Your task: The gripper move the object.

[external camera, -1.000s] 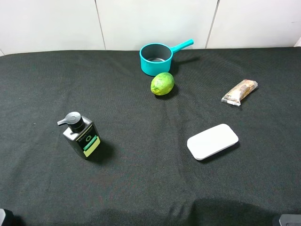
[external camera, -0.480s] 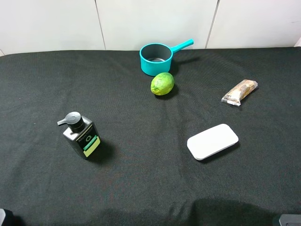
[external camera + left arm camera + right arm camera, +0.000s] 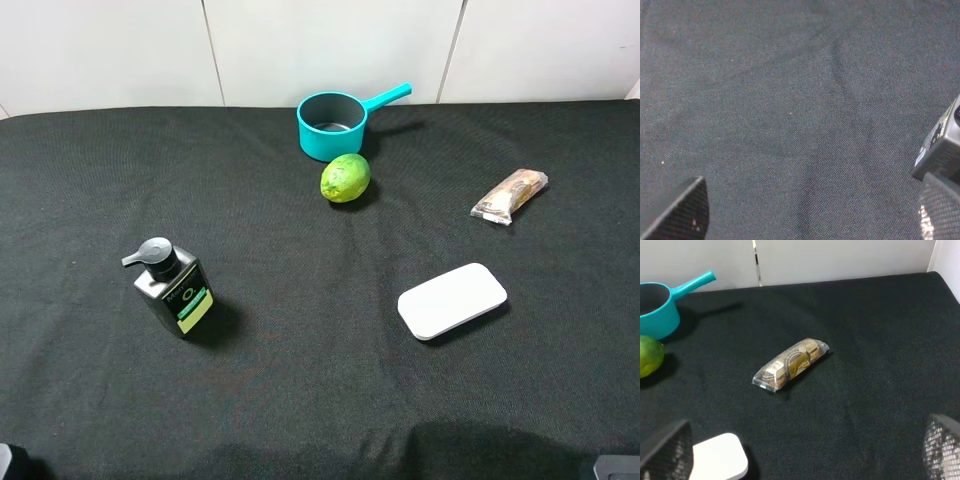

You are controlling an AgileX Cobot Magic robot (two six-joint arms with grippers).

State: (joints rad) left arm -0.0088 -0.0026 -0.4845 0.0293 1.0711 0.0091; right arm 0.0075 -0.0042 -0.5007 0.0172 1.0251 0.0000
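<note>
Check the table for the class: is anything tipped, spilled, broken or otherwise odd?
Nothing stands out. The teal pot sits upright with the lime just in front of it; the pump bottle stands upright; the snack packet looks sealed, and the white case lies flat. No spills show.

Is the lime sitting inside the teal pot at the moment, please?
No, the lime lies on the black cloth just in front of the teal pot, outside its rim.
</note>
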